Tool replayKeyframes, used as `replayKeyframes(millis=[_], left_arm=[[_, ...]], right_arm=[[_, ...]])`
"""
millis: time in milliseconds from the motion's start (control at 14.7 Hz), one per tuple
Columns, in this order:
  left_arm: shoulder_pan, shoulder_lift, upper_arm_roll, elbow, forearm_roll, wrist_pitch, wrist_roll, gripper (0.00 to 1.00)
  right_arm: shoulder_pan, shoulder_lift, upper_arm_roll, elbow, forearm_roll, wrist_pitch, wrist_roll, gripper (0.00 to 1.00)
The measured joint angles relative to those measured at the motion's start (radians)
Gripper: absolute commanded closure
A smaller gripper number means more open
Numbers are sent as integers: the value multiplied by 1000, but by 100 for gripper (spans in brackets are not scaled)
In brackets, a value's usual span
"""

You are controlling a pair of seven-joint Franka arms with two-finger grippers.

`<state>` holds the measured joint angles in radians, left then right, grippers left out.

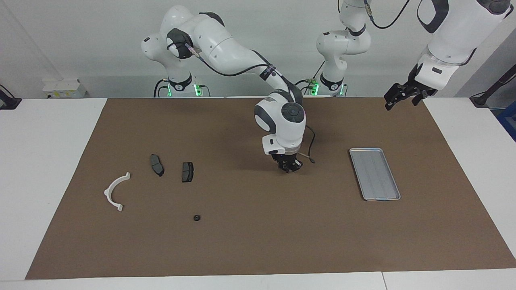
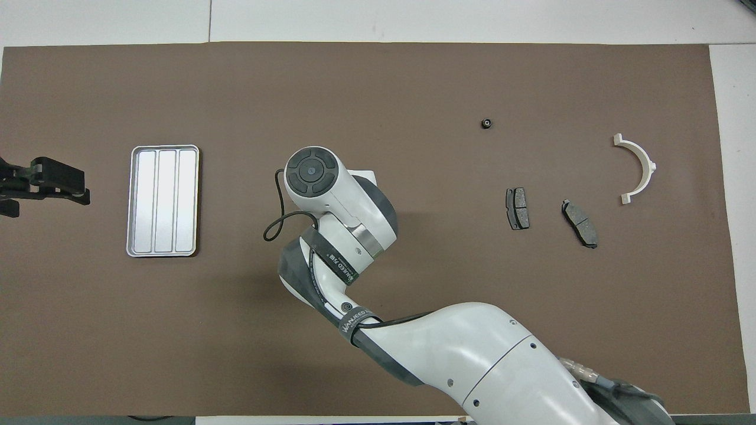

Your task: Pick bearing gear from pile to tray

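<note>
The pile lies toward the right arm's end of the mat: a white half-ring bracket (image 1: 116, 190) (image 2: 638, 168), two dark grey brake pads (image 1: 157, 164) (image 1: 187, 171) (image 2: 517, 208) (image 2: 579, 222), and one tiny black round piece (image 1: 196, 218) (image 2: 486, 123) farther from the robots. The silver tray (image 1: 374, 173) (image 2: 163, 200) lies toward the left arm's end and holds nothing. My right gripper (image 1: 288, 168) points down just above the bare mat, between the pile and the tray. In the overhead view its own wrist hides it. My left gripper (image 1: 402, 102) (image 2: 44, 188) waits, raised and open, past the tray.
A brown mat (image 1: 258, 241) covers most of the white table. The right arm's forearm (image 2: 460, 348) stretches low over the mat's near part. A black cable (image 1: 310, 149) loops off the right wrist.
</note>
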<state>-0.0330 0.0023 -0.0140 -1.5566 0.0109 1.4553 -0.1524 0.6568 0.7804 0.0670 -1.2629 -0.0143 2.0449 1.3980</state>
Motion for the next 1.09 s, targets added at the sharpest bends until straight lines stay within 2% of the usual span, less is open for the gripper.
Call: replayKeyframes(millis=[68,136,204,545,749,886,1090], left_arm=[[0,0,0,0,0,0,0,0],[0,0,0,0,0,0,0,0],[0,0,0,0,0,0,0,0],[0,0,0,0,0,0,0,0],[0,0,0,0,0,0,0,0],[0,0,0,0,0,0,0,0],[0,0,-1,0,0,2,0,0]], right_arm=[[0,0,0,1,0,0,0,72],[0,0,0,3,0,0,0,20],[0,0,0,4,0,0,0,2],[0,0,-6,8,-6,-14,0,0],[-11,-1,-16,51,-28,-90,-11,0],[-51,-9,-23,110,-35,-165,-113,0],[-164,-49,-26,143,-51,-206,-393,0]])
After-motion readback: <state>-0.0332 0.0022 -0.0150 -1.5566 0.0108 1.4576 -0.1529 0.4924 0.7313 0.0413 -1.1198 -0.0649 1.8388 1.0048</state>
